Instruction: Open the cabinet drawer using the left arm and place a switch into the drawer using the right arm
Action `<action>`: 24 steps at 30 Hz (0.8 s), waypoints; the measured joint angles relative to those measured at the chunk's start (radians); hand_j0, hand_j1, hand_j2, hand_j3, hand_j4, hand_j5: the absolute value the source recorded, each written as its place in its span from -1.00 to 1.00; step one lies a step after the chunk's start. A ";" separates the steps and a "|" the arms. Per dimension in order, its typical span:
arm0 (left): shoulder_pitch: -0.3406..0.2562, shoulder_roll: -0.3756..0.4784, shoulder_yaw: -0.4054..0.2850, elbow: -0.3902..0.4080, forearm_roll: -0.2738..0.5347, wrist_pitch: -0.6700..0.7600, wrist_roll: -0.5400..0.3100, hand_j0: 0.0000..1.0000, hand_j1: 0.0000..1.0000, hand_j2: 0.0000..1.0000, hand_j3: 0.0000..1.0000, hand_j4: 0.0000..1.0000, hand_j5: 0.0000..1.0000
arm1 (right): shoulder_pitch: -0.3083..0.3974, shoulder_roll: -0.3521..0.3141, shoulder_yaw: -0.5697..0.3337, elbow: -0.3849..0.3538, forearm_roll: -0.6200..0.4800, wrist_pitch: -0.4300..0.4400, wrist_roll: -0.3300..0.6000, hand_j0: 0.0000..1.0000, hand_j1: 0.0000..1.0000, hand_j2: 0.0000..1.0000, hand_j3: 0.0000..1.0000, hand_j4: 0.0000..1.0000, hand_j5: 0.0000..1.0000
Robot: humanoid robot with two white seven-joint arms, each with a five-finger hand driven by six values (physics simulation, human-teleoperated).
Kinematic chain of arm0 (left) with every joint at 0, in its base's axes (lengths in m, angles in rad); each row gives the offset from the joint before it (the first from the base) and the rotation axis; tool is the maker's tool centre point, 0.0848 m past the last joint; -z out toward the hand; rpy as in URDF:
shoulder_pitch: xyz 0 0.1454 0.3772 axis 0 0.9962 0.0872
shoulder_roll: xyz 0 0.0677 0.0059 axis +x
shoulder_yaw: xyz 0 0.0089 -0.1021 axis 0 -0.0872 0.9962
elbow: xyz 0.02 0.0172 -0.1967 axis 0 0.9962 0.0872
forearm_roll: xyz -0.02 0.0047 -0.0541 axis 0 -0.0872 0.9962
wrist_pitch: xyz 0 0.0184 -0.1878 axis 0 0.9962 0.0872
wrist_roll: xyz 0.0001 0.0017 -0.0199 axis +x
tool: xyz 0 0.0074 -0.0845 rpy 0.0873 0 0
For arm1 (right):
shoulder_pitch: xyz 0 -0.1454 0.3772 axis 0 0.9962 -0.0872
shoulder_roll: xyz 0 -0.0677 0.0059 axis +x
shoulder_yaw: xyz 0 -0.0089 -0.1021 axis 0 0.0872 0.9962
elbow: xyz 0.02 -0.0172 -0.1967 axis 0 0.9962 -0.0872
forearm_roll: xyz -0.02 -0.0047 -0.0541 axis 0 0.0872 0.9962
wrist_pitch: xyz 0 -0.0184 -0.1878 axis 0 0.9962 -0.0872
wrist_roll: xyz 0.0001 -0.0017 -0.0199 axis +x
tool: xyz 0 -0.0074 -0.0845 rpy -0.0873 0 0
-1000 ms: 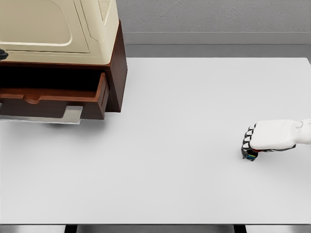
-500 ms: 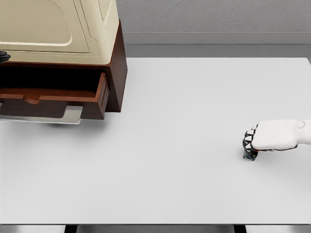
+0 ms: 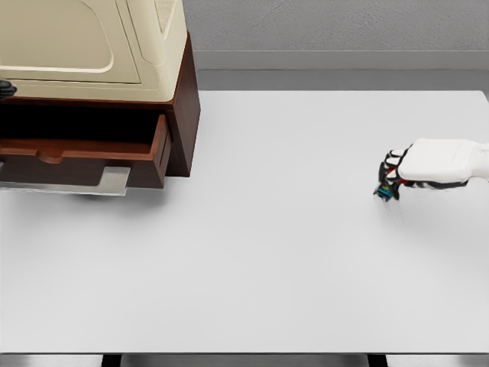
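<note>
Head view shows my right robot hand curled around the small switch, above the white table at its right side. Farther back at left, the cabinet has its drawer pulled open, well apart from the switch.

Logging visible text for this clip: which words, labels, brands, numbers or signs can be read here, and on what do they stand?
None can be read.
Cream appliance on the wooden cabinet: plain panels, no lettering.
Open drawer: bare wood, no label.
Switch in the right robot hand: tiny, with bluish patches; any marking is too small to read.
White table: unmarked.
</note>
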 measured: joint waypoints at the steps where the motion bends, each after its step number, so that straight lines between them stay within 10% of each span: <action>1: 0.002 0.000 0.000 0.000 0.000 0.000 0.000 1.00 1.00 1.00 1.00 1.00 1.00 | -0.005 0.010 -0.009 0.010 -0.004 0.000 0.000 -0.29 -0.29 -0.29 -0.29 -0.29 -0.29; 24: 0.001 0.005 0.003 0.006 0.001 0.000 0.000 1.00 1.00 1.00 1.00 1.00 1.00 | -0.140 0.287 -0.086 0.032 -0.008 -0.001 0.001 -0.29 -0.29 -0.29 -0.29 -0.29 -0.29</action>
